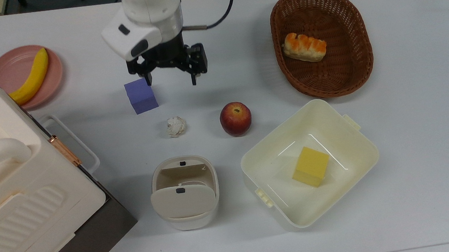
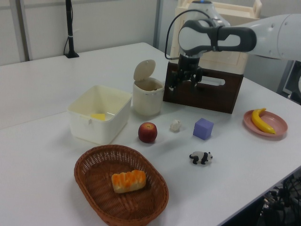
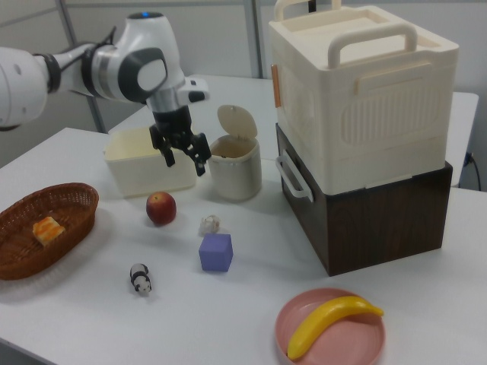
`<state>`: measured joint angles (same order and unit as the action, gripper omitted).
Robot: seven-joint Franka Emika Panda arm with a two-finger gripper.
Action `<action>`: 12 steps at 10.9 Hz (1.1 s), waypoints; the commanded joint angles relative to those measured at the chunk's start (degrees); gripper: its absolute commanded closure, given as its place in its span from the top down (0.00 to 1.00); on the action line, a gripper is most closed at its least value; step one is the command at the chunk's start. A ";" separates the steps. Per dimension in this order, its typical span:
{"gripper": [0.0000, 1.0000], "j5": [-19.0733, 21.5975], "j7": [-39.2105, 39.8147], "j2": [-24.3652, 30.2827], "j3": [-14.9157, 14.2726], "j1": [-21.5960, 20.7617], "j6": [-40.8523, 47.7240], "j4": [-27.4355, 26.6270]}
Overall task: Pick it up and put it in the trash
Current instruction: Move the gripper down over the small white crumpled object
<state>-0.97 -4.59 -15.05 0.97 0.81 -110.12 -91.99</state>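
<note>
White tabletop carries everything: a wicker basket (image 1: 322, 42) with a bread roll (image 1: 304, 46), a cream tub (image 1: 310, 162) holding a yellow block (image 1: 310, 166), an apple (image 1: 235, 119), a purple cube (image 1: 141, 95), a panda (image 2: 201, 157), and a pink plate (image 1: 25, 76) with a banana (image 1: 32, 77). A large storage box (image 3: 364, 114) stands at the top view's left.

The paper ball (image 1: 176, 126) lies on the bare table between the cube and the apple, touching neither, with the bin (image 1: 184, 192) near it toward the top view's bottom. The bin's flap is tipped up, so its mouth looks open.

The gripper (image 1: 171, 80) hangs above the table with its 2 fingers spread wide and nothing between them. In the top view it sits over the spot just beside the cube, short of the ball.

The ball looks very light, soft and springy; it should crush a little under the fingers rather than resist, and nothing about it seems fragile or slippery. Being roughly round, it offers no preferred side, so a straight descent with 1 finger on each side of its widest part should do. The likely trouble is nudging it away with 1 fingertip, since it would roll or skid easily. The cube and apple seem far enough off to leave the fingers room.
</note>
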 commanded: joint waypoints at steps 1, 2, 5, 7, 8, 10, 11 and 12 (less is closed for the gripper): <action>1.00 -0.96 1.17 -0.94 -0.27 0.77 -1.94 -2.14; 1.00 -2.10 1.17 -1.73 -0.27 0.85 -2.03 -2.32; 1.00 -3.07 1.08 -3.22 -0.35 1.21 -3.00 -2.49; 1.00 -3.43 0.99 -4.63 -0.27 1.47 -4.57 -2.58; 1.00 -3.43 0.99 -4.81 -0.27 1.47 -7.37 -4.41; 1.00 -3.60 0.99 -5.07 -0.27 1.30 -11.07 -7.05; 1.00 -4.30 0.99 -5.86 -0.27 1.30 -11.35 -7.06; 1.00 -4.57 0.99 -6.39 -0.27 1.21 -11.52 -7.06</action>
<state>-4.23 -4.59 -21.57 0.90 2.23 -119.65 -97.14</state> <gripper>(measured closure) 0.000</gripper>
